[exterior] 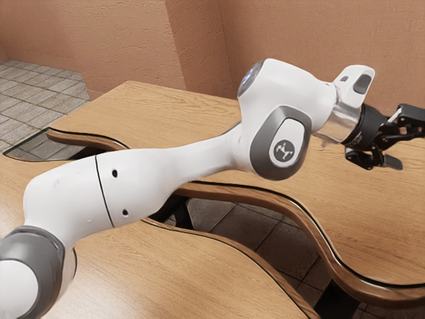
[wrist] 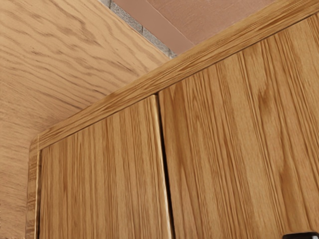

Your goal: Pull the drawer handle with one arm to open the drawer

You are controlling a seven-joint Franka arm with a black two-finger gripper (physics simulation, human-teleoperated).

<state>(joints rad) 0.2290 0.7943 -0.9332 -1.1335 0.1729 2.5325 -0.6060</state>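
One white robot arm (exterior: 199, 159) reached from the exterior view's left toward its right, above two wooden counters with curved dark edges: a far counter (exterior: 153, 106) and a near counter (exterior: 199, 279). A strip of tiled floor (exterior: 239, 226) showed in the gap between them. At the arm's end sat one black gripper (exterior: 405, 143). Its two fingers stood apart with nothing between them, and its tip was partly cut off by that view's right edge. The cabinet it faced lay beyond that edge. In the wrist view, a wooden cabinet front stood close ahead of the hand, cut off on several sides. It showed two panels side by side, a first panel (wrist: 99, 184) and a second panel (wrist: 239, 149), split by one thin dark seam (wrist: 163, 164). Their grain ran along the seam. One wooden rail (wrist: 164, 72) crossed both at one end of the seam. Which panel was the drawer front could not be told, nor could its long axis, since the panels ran out of frame. A small black shape (wrist: 299, 235) at the edge was too little to identify.
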